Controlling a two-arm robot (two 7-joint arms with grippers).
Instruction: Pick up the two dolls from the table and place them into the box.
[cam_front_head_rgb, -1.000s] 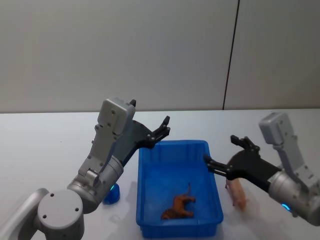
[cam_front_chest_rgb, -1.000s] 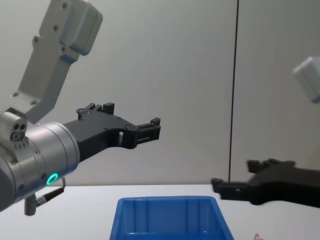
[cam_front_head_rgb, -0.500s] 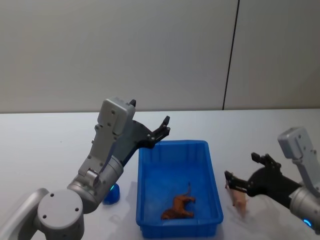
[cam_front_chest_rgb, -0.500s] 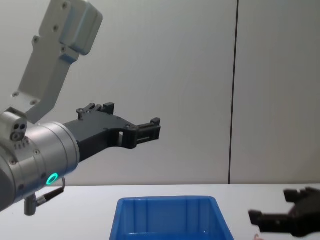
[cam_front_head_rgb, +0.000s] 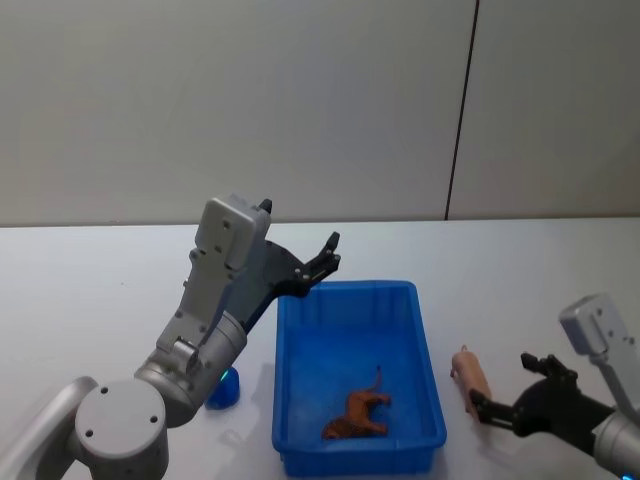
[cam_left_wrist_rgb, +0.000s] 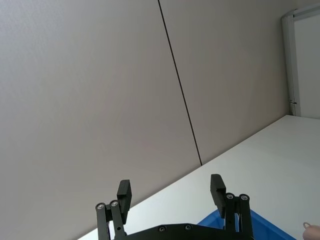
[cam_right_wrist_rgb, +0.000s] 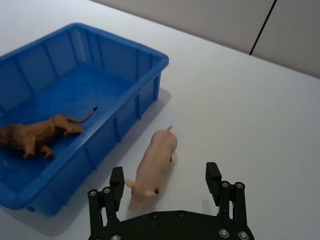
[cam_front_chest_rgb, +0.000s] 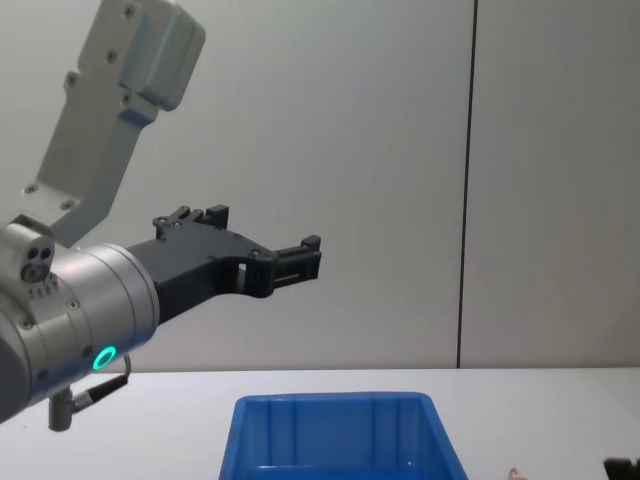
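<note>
Flanking box (cam_front_head_rgb: 350, 289) lengthwise: doll (cam_front_head_rgb: 472, 378), snout nearward

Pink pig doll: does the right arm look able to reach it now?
Likely yes: the open right tool faces the pig doll lying on bare table beside the box, nothing between them.

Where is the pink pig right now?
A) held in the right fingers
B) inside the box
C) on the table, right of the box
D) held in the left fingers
C: the pig lies on the table just outside the right wall of the box, with the right gripper open close to it.
</note>
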